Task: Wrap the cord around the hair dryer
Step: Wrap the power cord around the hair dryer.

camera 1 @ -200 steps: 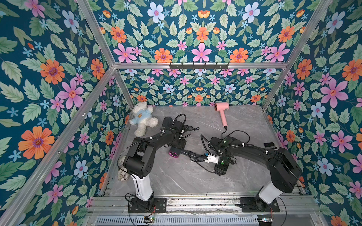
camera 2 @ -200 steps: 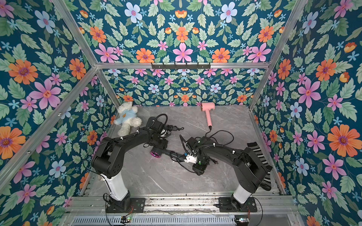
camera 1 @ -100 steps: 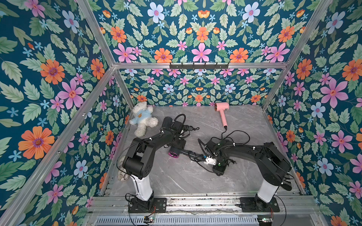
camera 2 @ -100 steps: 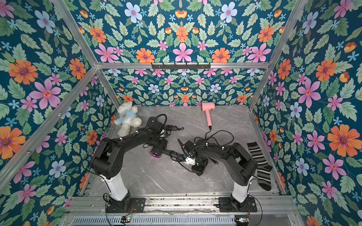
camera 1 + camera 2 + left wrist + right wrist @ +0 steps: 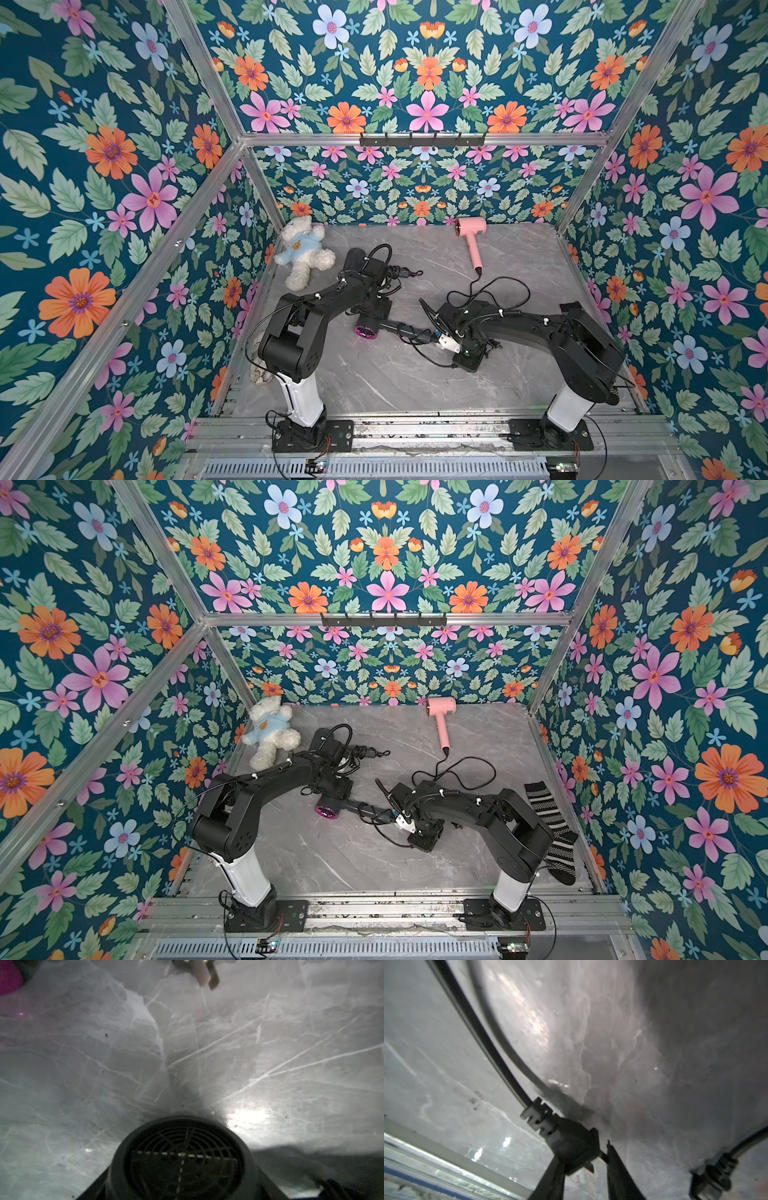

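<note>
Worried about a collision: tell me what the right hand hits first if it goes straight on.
The black plug, sitting between the right hand's fingers; whether they touch it yet is unclear.

Dim, blurred, glary wrist views

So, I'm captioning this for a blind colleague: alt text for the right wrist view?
A black plug sits between the tool's two fingers, its cord curving away over a grey marble table. A second ribbed cord end lies nearby, and a metal rail edges the table.
</note>
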Tool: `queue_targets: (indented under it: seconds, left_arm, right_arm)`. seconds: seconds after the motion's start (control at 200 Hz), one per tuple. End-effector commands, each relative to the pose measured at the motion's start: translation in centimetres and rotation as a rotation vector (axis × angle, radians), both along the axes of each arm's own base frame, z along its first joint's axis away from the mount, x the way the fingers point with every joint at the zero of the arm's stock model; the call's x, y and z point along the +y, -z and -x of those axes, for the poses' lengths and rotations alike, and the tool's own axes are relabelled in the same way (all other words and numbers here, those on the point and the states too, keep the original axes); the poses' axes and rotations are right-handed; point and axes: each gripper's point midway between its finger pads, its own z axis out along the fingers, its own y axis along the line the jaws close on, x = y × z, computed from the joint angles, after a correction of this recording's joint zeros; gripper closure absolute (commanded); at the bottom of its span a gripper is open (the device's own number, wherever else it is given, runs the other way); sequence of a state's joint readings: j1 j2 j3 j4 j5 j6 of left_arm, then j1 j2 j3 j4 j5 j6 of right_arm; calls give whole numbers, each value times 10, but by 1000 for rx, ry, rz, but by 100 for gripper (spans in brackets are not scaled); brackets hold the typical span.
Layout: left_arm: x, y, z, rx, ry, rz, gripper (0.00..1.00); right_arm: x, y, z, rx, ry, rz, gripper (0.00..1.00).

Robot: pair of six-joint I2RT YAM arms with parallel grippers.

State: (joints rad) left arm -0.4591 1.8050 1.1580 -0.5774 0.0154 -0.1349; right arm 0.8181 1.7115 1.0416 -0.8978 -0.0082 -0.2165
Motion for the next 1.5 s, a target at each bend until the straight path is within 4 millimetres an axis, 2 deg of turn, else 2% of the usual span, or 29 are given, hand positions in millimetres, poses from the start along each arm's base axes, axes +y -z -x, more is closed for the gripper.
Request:
queue_targets:
  seconds: [0.0, 0.08, 0.205, 0.215, 0.22, 0.24, 0.505, 0.645, 0.815, 1.075, 1.24, 1.265, 1.35, 1.5]
  left_arm:
    - [17, 4, 8, 31, -7, -88, 100]
    - [16, 4, 8, 30, -7, -85, 100]
    - [17, 4, 9, 30, -6, -84, 100]
    - [17, 4, 10, 31, -5, -86, 100]
    - [17, 4, 10, 31, -5, -86, 100]
    - [17, 4, 10, 31, -5, -84, 100]
    - [17, 3, 11, 26, -1, -83, 100]
    - [17, 5, 10, 27, 0, -83, 100]
    - [17, 4, 11, 24, 0, -82, 100]
    - [18, 0, 9, 12, -5, -84, 100]
    - [17, 0, 9, 10, -5, -80, 100]
    - [17, 0, 9, 9, -5, -77, 100]
    - [15, 0, 6, 4, -12, -70, 100]
    - [11, -6, -1, -25, -39, -42, 100]
  right_arm:
    - [9, -4, 1, 7, 9, -51, 64]
    - [9, -3, 0, -1, 0, -50, 55]
    - [8, 0, -3, -10, -30, -37, 51]
    - [8, 0, -3, -11, -32, -37, 47]
    - [8, 0, -4, -12, -36, -38, 40]
    - [9, 0, -4, -11, -40, -38, 37]
    - [25, 5, 3, 45, -53, -115, 38]
    - [24, 10, 4, 53, -55, -111, 40]
    - [17, 13, 7, 67, -24, -67, 48]
    - [13, -1, 6, 40, 16, -58, 68]
    - [14, -16, 9, 33, 40, -79, 80]
    - [16, -25, 9, 14, 41, -108, 82]
    - [18, -34, 13, 19, 45, -138, 87]
    - [31, -55, 18, 27, 45, -241, 96]
